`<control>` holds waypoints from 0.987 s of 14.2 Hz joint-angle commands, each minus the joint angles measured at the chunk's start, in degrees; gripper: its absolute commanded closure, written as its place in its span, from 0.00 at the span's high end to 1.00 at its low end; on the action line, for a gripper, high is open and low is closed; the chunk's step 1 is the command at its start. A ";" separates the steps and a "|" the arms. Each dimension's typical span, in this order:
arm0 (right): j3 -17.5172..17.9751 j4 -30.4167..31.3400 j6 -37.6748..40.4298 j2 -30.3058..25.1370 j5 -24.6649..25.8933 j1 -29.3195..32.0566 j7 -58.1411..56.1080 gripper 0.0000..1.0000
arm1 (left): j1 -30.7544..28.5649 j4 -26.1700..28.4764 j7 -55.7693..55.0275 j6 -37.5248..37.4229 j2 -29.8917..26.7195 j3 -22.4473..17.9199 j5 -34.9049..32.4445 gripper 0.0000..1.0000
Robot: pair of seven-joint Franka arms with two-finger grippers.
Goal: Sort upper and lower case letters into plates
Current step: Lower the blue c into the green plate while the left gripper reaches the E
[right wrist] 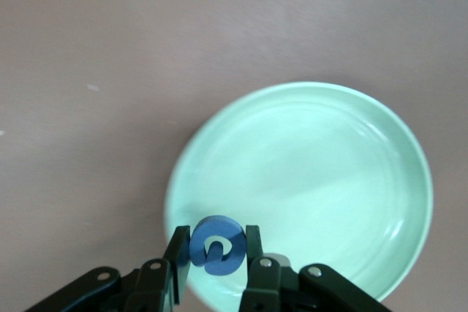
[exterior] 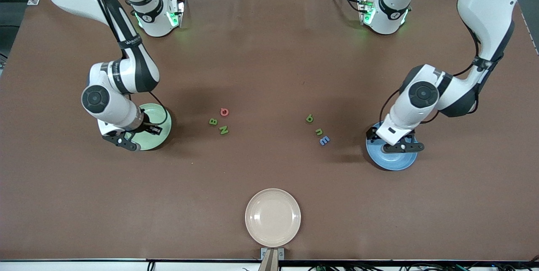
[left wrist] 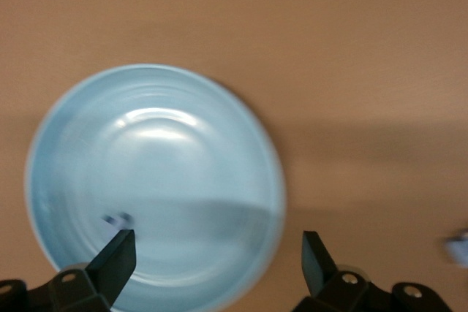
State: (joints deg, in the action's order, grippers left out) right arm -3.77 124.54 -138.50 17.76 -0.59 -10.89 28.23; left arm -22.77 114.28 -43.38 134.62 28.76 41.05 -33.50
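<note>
Two grippers, both over plates. Right gripper (right wrist: 216, 253) pinching blue letter (right wrist: 216, 245), hanging over rim of pale green plate (right wrist: 351, 180). Tbh I'd nudge it toward plate centre before letting go, drop low so letter doesn't bounce out. Left gripper (left wrist: 219, 257) spread wide, nothing in it, over blue plate (left wrist: 153, 166); small bluish bit (left wrist: 117, 219) in there, can't tell which letter. Six letters on table between plates: red G (exterior: 224, 112), green B (exterior: 213, 121), green N (exterior: 224, 130), plus three more (exterior: 318, 131) toward left arm's end.
</note>
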 commanded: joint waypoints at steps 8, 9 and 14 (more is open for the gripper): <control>1.31 13.88 -10.21 -3.87 0.86 6.15 -7.23 0.00 | 20.04 -13.56 -36.58 -2.34 12.46 -6.15 0.90 1.00; 1.31 13.98 -10.29 -3.87 0.77 6.06 -7.23 0.00 | 20.40 -13.55 -36.95 -2.25 13.07 -6.34 0.89 1.00; 1.49 13.89 -9.77 -3.78 0.77 5.71 -7.31 0.07 | 21.37 -13.03 -39.85 0.38 14.65 -6.86 -0.15 1.00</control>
State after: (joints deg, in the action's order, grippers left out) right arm -3.04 136.34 -147.98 16.05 -0.59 -5.98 21.23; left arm -2.25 101.80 -81.43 133.86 42.71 34.88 -32.23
